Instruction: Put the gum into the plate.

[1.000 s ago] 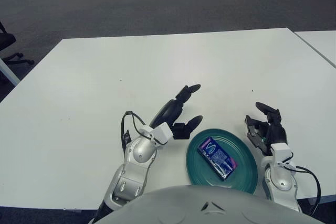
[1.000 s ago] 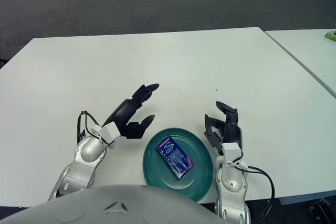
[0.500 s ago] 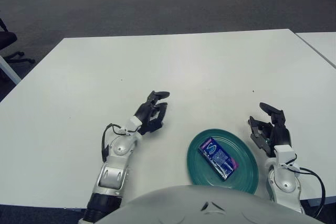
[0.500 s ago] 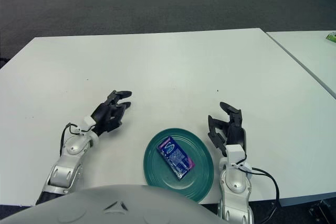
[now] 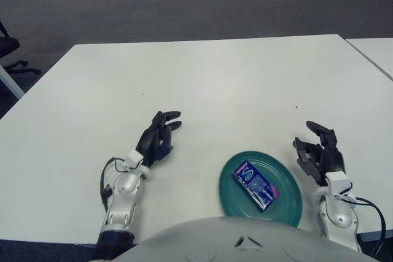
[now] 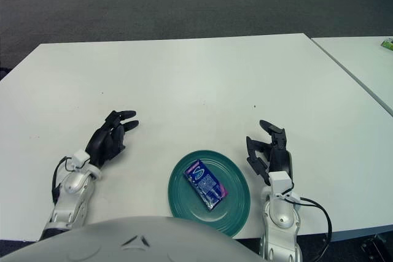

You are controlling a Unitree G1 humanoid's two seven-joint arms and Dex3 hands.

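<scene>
Fingers of my left hand are loosely spread and hold nothing, their dark tips pointing away from me and a little to the right over the white bench. That hand shows well to the left of the plate, with bare bench surface between the two, and its silver wrist and forearm run back toward my body at the lower left. I cannot tell whether the hand touches the bench.

My right hand is just to the right of the plate, close beside its rim. Its fingers stand up and apart, slightly curled, and they grasp nothing. A black cable loops out from the silver wrist below it.

The gum pack lies flat inside the plate, close to the middle, turned on a slant so that one end points toward the upper left and the other toward the lower right. It is blue with a purple edge and light print on top. The plate is round, dark teal, and sits on the bench near its front edge, between my two hands but much nearer the right one.

Beyond the bench lies grey carpet, and the corner of a second white table shows at the right.
</scene>
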